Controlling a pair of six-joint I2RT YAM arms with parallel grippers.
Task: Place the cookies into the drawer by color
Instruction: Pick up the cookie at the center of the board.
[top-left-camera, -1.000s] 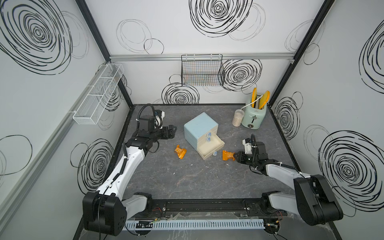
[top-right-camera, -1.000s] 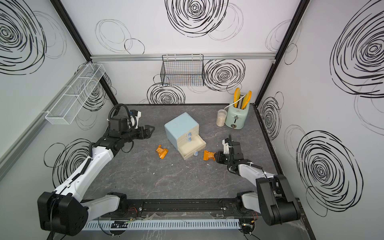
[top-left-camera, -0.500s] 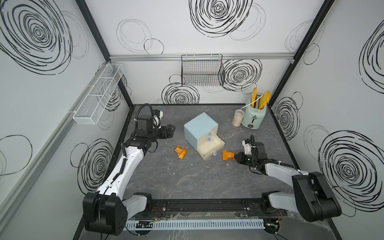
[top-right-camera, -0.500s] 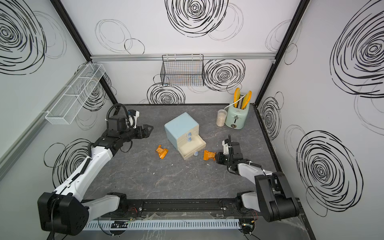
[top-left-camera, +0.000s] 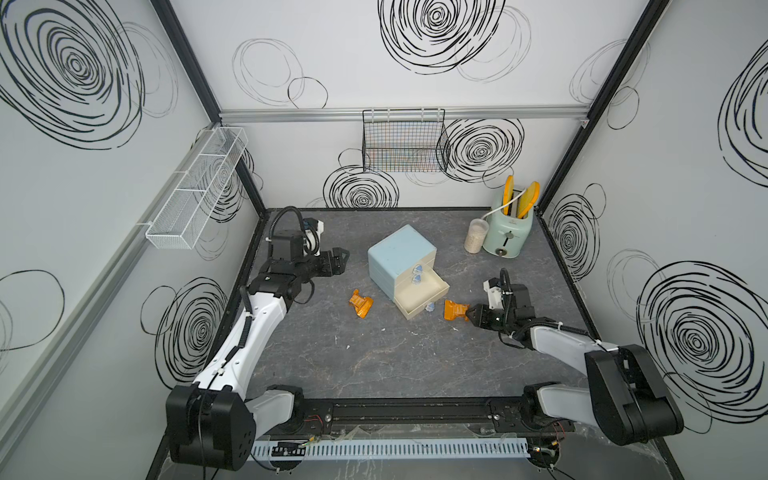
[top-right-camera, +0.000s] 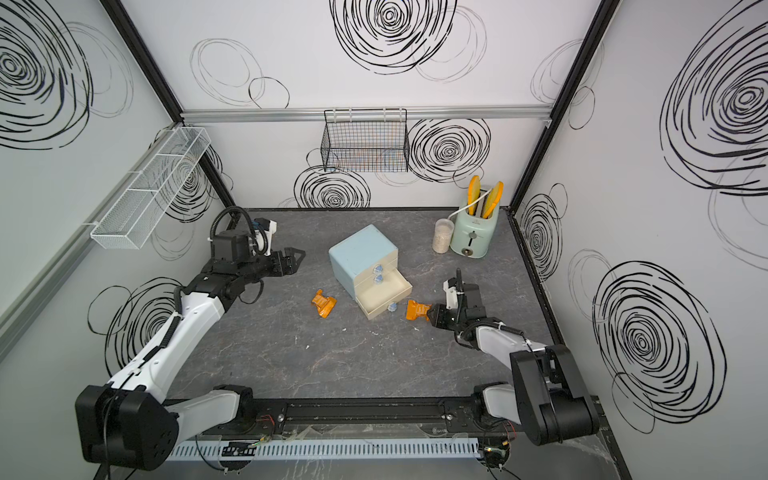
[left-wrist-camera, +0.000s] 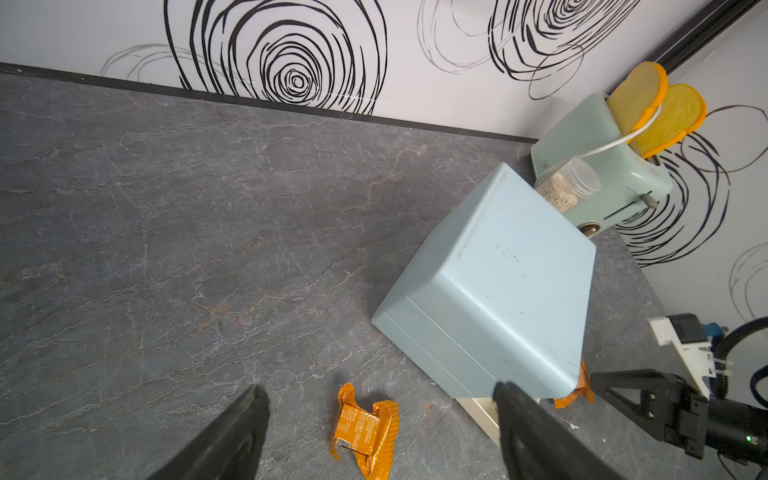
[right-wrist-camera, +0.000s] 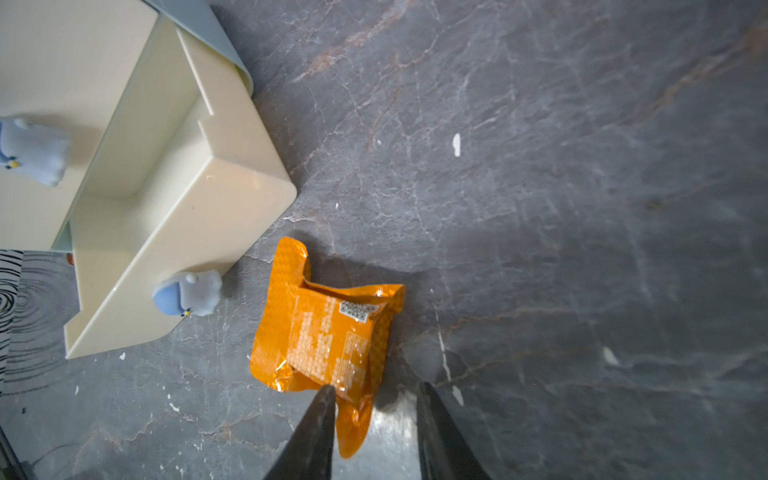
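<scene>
Down at the right claw (right-wrist-camera: 374, 390) I see both fingers parted, w/ the tail end of the right orange cookie packet (right-wrist-camera: 328, 336) lying between them. One fingertip (right-wrist-camera: 324, 399) overlaps the wrapper and the other stands clear of it, so I read that claw as open, not pinching. That packet lies flat on the tabletop (top-left-camera: 374, 365), label side up, just beside the near-right corner of the bottom drawer (right-wrist-camera: 232, 199) and close to its pale-blue knob (right-wrist-camera: 187, 293), w/ a small gap.

The bottom drawer is pulled out of the drawer chest (top-left-camera: 399, 257); the two drawers above it sit pushed in. The chest stands approx mid-tabletop, turned so its front faces near-right.

Both top views put the right claw (top-left-camera: 471, 311) low over the tabletop, right of the packet (top-right-camera: 417, 309).

The left claw (left-wrist-camera: 380, 388) hangs over the far-left area w/ fingers spread wide and nothing between them. It points toward the chest but is well apart from it (top-left-camera: 343, 255). A left orange cookie packet (top-left-camera: 360, 303) lies crumpled on the tabletop just left of the open drawer, nearer than the left claw.

Far-right corner: a mint toaster (top-left-camera: 507, 237) w/ two toast slices, and a clear jar (top-left-camera: 476, 235) just beside it on the left.
</scene>
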